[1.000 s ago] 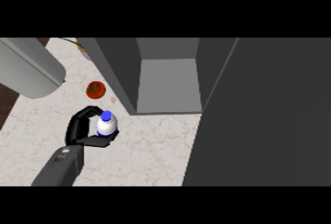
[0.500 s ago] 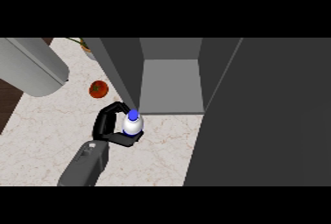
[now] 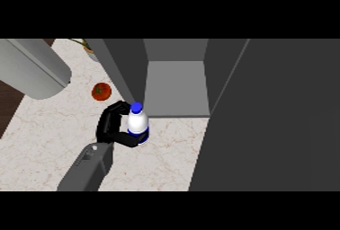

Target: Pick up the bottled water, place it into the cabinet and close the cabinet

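The bottled water (image 3: 137, 123) is white with a blue cap and blue base, held upright just above the marble counter (image 3: 46, 134). My left hand (image 3: 110, 127) is shut on it, fingers curled round its left side and lower body. The bottle is at the front left corner of the open cabinet (image 3: 175, 88), right by its left wall (image 3: 126, 67), outside the opening. The cabinet door (image 3: 279, 117) stands open as a large dark panel on the right. My right hand does not show.
A red tomato-like object (image 3: 100, 91) lies on the counter left of the cabinet. A big grey rounded shape (image 3: 33, 67) fills the upper left. A plant (image 3: 86, 47) peeks in at the top. Dark floor (image 3: 8, 108) borders the counter's left edge.
My left hand has carried the bottle to the right and farther back, from the open counter to the cabinet's front left corner.
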